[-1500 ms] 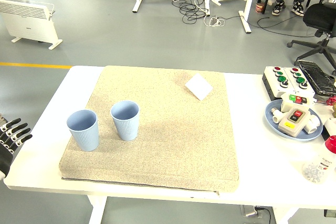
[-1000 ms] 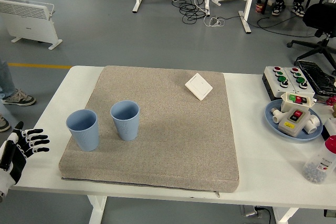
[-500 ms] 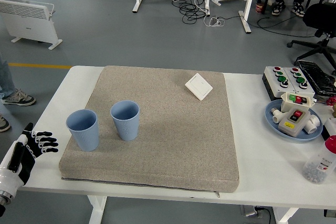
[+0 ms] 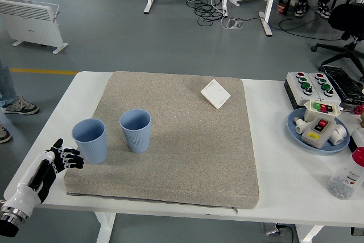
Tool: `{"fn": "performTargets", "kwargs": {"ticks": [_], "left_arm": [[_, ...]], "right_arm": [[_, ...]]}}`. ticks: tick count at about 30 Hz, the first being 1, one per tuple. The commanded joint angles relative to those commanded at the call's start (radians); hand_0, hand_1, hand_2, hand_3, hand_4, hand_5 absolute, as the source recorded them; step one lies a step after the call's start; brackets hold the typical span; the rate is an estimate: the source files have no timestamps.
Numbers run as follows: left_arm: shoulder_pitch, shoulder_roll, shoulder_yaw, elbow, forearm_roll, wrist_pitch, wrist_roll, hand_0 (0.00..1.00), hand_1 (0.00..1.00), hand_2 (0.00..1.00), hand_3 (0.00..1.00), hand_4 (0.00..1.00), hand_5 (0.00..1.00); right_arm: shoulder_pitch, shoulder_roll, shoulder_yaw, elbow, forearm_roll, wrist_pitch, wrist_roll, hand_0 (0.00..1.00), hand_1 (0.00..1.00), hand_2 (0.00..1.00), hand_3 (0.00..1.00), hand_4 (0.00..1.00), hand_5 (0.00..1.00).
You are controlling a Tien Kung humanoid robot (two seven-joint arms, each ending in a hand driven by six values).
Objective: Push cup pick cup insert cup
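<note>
Two light blue ribbed cups stand upright on the grey mat (image 4: 187,140): the left cup (image 4: 90,140) near the mat's left edge, the right cup (image 4: 135,130) a little further in, with a small gap between them. My left hand (image 4: 63,159) comes in from the lower left corner, its fingers spread and holding nothing. It hovers just left of and below the left cup, apart from it. The right arm is out of view.
A white flat switch plate (image 4: 215,94) lies at the mat's far right. On the table's right stand a button box (image 4: 314,85), a blue plate (image 4: 300,138) with parts and a clear bottle (image 4: 344,177). A person's legs show at the left edge.
My left hand has come in from the table's left edge and moved right, toward the left cup. The cups have not moved.
</note>
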Motion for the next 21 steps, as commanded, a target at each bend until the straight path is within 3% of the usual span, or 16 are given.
{"fn": "performTargets", "kwargs": {"ticks": [8, 10, 21], "left_arm": [[-0.03, 0.006, 0.049, 0.027, 0.112, 0.006, -0.022, 0.535, 0.546, 0.481, 0.453, 0.632, 0.998], [-0.039, 0.005, 0.057, 0.034, 0.114, 0.009, -0.027, 0.566, 0.589, 0.513, 0.458, 0.635, 0.998], [-0.08, -0.003, 0.073, 0.085, 0.104, 0.015, -0.038, 0.57, 0.593, 0.516, 0.46, 0.631, 0.998]], "right_arm": [[0.001, 0.001, 0.001, 0.0, 0.001, -0.001, -0.001, 0.785, 0.705, 0.723, 0.587, 0.164, 0.505], [0.001, 0.001, 0.001, 0.0, 0.001, -0.001, -0.001, 0.786, 0.705, 0.723, 0.587, 0.162, 0.502], [-0.001, 0.001, -0.001, 0.0, 0.003, 0.0, -0.003, 0.785, 0.705, 0.722, 0.587, 0.161, 0.501]]}}
